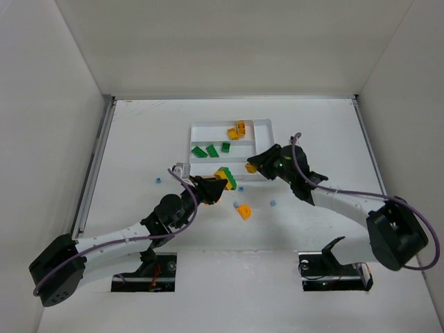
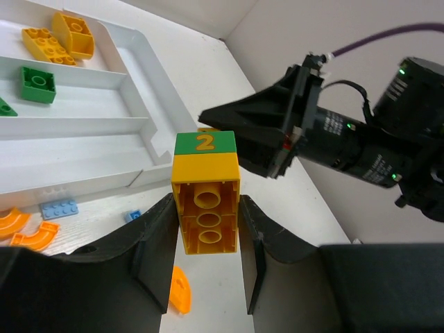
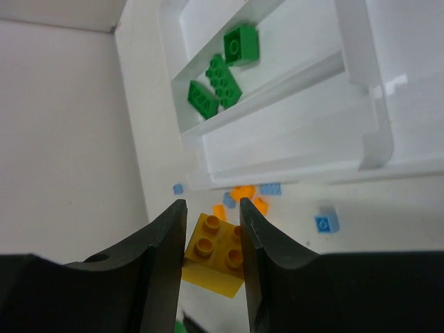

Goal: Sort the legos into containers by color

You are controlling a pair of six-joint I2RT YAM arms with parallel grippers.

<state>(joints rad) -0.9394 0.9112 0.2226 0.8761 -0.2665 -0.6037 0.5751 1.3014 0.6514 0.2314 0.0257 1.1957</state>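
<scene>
Top view: seeing the left gripper [image 1: 216, 184] clamped on a long yellow plastic brick with a green brick joined along its length, just below the shallow white plastic tray [image 1: 267, 128]. Spotting the right gripper [image 1: 254, 167] at the tray's lower right corner, closed on a small yellow square plastic brick [image 1: 250, 168]. Counting yellow-orange bricks [image 1: 237, 130] in the top slot and three green bricks [image 1: 211, 150] in the middle slot. Noting a loose orange piece [image 1: 243, 211] and tiny light blue pieces [image 1: 272, 204] lying on the white worktop [image 1: 139, 139], outside the tray.

Left wrist: seeing both fingers [image 2: 156, 239] pressing the long sides of the yellow brick, hollow underside facing the camera, green brick marked "2" joined to its far side. Finding the tray up-left, with two yellow bricks in the far slot and a green one in the next. Noting a light blue flat plate [image 2: 58, 208] and orange curved pieces [image 2: 21, 229] on the worktop just outside the tray's near wall. Seeing the right gripper close behind the green brick; touching or not, cannot tell.

Right wrist: seeing the fingers closed against two sides of the small yellow brick, studs facing the camera. Finding three green bricks sharing one tray slot beyond, with orange and light blue bits on the worktop just outside the tray wall.
</scene>
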